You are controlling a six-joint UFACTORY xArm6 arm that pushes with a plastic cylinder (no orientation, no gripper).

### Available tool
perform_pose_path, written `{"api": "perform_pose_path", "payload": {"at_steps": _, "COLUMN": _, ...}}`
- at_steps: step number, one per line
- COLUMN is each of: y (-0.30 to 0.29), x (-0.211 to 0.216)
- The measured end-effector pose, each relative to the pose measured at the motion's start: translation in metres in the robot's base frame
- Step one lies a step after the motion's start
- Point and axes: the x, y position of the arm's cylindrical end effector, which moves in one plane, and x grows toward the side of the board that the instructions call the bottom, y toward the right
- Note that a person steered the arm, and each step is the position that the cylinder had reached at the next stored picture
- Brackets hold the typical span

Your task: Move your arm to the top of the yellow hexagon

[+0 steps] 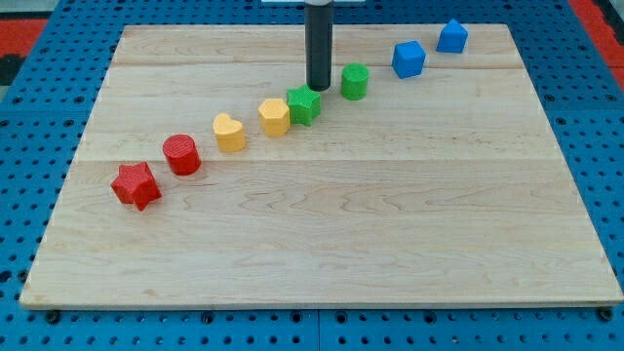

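The arm shows only as a straight dark rod, upright, entering from the view's top edge (its upper parts lie out of view). My tip rests low, in the upper middle of the view.

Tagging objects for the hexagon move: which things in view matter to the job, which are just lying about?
In the job:
- yellow hexagon
- my tip, just up and to the view's right of it, beside the green star

Lying about:
- yellow heart
- green cylinder
- red cylinder
- red star
- blue cube
- second blue block
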Motion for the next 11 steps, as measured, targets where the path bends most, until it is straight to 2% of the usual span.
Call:
{"api": "perform_pose_path", "payload": {"at_steps": 1, "y": 0.000, "x": -0.016}}
{"api": "perform_pose_path", "payload": {"at_steps": 4, "y": 0.011, "x": -0.010}}
{"api": "perform_pose_path", "payload": {"at_steps": 5, "y": -0.012, "x": -0.010}}
{"api": "perform_pose_path", "payload": {"at_steps": 6, "y": -0.061, "x": -0.010}}
{"api": "perform_pose_path", "payload": {"at_steps": 9, "y": -0.076, "x": 0.027}}
{"api": "perform_pose_path", "payload": {"at_steps": 11, "y": -0.068, "x": 0.030}}
